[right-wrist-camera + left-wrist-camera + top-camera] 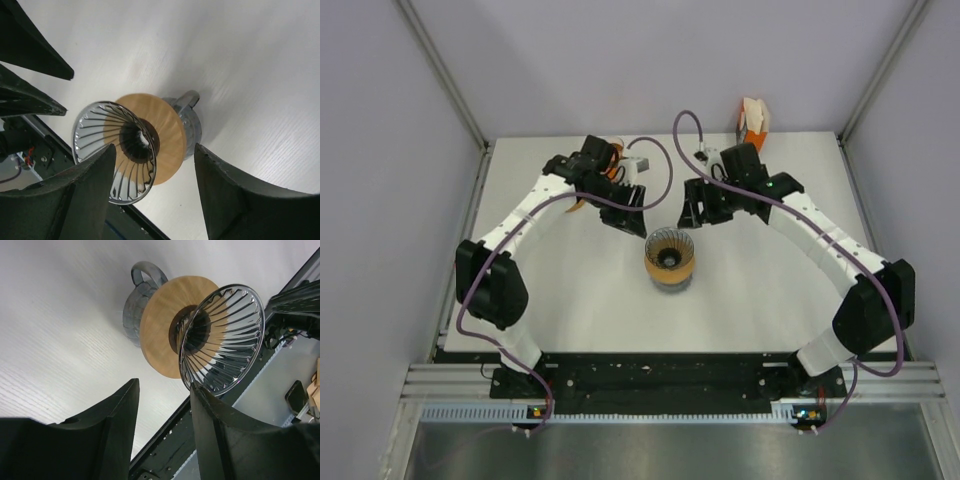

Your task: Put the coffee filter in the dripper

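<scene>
Though both wrist views crop my fingers to dark stubs, the gap between them is plain: my left gripper (164,387) stands wide with nothing in it, and my right gripper (155,149) does the same. Where the coffee filter lies I cannot say for sure. A tan sliver (578,207) pokes out from under my left arm, too hidden to name, and an orange-and-white pack (753,122) at the back right edge of the table (570,300) is too small to read. From above, the dripper (669,258) hides the grey cup (131,315) beneath it, and the cup's handle (147,272) shows only from the wrists. My two grippers flank the dripper from the far side, apart from it, with bare tabletop between. It stands mid-table, axis upright and mouth up, a ribbed glass cone over a wooden collar (157,332) seated on the cup. The ribs show bare through the glass.
</scene>
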`<state>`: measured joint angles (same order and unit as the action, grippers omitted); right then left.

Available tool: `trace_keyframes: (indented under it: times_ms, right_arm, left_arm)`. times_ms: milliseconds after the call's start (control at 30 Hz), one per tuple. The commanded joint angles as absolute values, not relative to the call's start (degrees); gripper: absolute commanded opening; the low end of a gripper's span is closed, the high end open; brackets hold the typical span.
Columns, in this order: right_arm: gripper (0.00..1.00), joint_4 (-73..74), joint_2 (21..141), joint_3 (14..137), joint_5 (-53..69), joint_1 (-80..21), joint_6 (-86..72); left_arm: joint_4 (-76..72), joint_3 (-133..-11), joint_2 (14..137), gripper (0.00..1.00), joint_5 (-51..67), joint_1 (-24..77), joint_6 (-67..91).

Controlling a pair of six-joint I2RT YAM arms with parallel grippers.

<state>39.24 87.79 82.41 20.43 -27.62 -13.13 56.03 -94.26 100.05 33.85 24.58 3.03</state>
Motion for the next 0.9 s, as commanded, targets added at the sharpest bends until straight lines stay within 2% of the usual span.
trace_keyframes:
  times_ms: [0,67,133,267,433,867]
  right_arm:
    - [0.63,38.1,85.2,75.3,22.0,-29.2,-14.6]
    - [0.59,36.7,84.7,72.6,22.4,-29.6,-15.8]
    - [0.52,36.0,84.9,70.8,22.2,-29.7,-16.2]
    - [0.24,33.5,84.9,67.1,23.7,-29.7,-17.0]
    - [0.01,32.4,85.5,65.0,24.3,-29.7,-17.9]
    - [0.00,29.6,90.0,57.5,24.4,-28.0,-18.8]
  left_arm:
    - [54.2,-90.9,98.9,0.51,35.3,27.0,3.3]
    - [54.1,-89.4,99.0,0.50,34.6,27.6,3.3]
    - [53.9,-88.5,99.6,0.48,33.8,27.9,3.6]
    - [53.2,-87.0,100.5,0.35,33.9,28.8,4.1]
    - [53.5,-85.8,102.3,0.01,33.4,29.2,4.1]
    - [54.8,-81.7,109.7,0.00,33.7,29.4,2.2]
